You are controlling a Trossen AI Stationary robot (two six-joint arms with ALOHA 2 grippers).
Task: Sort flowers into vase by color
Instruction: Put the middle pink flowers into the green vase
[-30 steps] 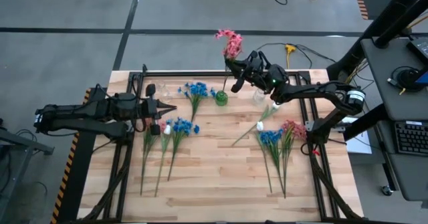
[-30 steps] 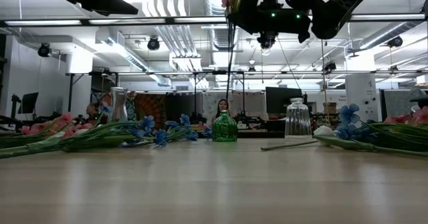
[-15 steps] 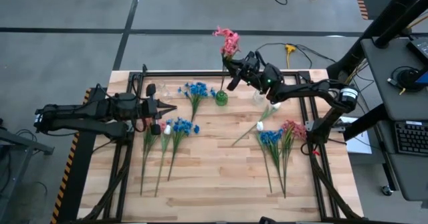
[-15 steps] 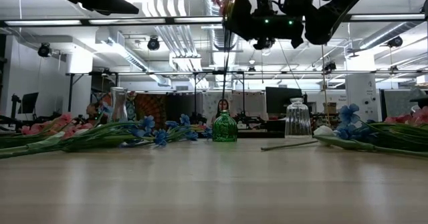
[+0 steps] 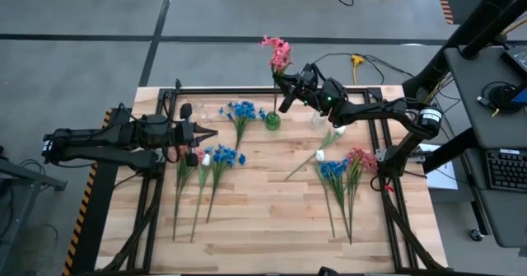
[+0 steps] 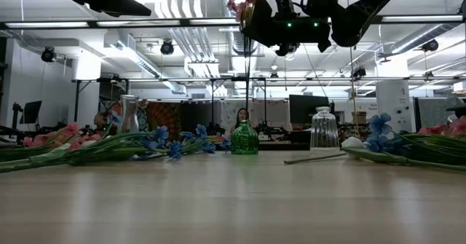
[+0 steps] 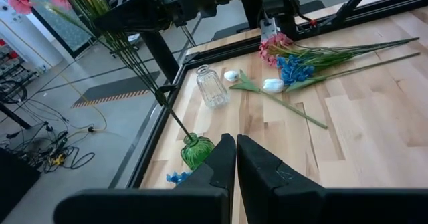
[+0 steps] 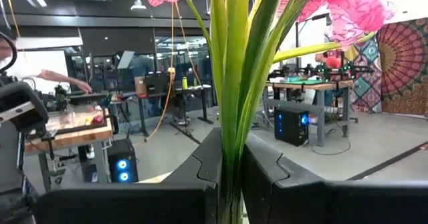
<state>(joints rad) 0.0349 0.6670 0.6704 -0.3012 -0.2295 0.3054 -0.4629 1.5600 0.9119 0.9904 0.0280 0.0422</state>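
The right gripper [image 5: 290, 85] is clamped on the green stems of a bunch of pink flowers [image 5: 279, 52], its fingers [image 8: 261, 167] pressed tight against the stalks from both sides. It holds the bunch upright high above the far edge of the table [image 5: 263, 218], the pink heads topmost and the stem ends reaching down to the mouth of a small green vase [image 5: 272, 120]; from the left wrist view the stems run slantwise right to the neck of that vase. Just beside the green vase, toward the right arm, stands a clear glass vase [image 5: 318, 118], and another clear vase [image 5: 199, 114] stands near the left arm. On the table on the right side lie a white bud [image 5: 320, 154] on its stem and a bunch of blue flowers [image 5: 333, 170] with pink ones [image 5: 360, 158] beside it. On the left side lie more blue flowers [image 5: 224, 156], a further blue cluster [image 5: 242, 109] and a white bud [image 5: 206, 158]. The left gripper [image 5: 211, 133] waits high over the table's left side, its fingers [image 7: 224, 158] closed together and holding nothing.
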